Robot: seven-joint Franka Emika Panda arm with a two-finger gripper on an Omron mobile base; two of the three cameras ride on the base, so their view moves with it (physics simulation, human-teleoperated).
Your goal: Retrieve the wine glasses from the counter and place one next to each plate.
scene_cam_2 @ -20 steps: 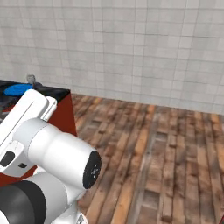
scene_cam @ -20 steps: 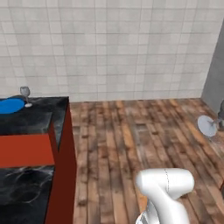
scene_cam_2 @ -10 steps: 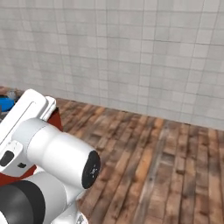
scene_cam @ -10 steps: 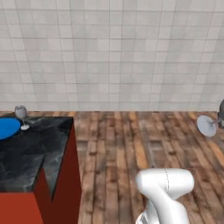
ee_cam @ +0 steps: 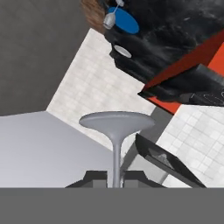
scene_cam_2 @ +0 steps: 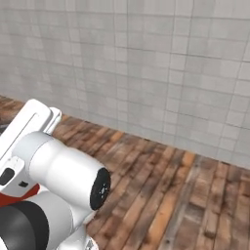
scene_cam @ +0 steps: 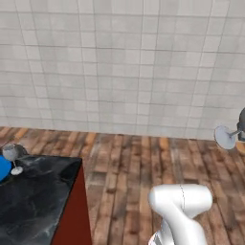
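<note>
I have a glass [ee_cam: 116,131] clenched by its stem in the gripper [ee_cam: 114,177], foot pointing away from the hand; in the left base view that glass [scene_cam: 226,137] hangs at the far right edge, above the wood floor [scene_cam: 143,167]; the second glass [scene_cam: 11,156] stands on the counter [scene_cam: 38,201], just beside the blue plate [scene_cam: 3,168]; the hand view shows the white plate [ee_cam: 123,51] near them; tiled wall [scene_cam: 119,62] behind.

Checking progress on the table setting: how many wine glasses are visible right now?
2. One wine glass is clamped by its stem in the gripper; the other glass stands on the black counter beside the blue plate.
</note>
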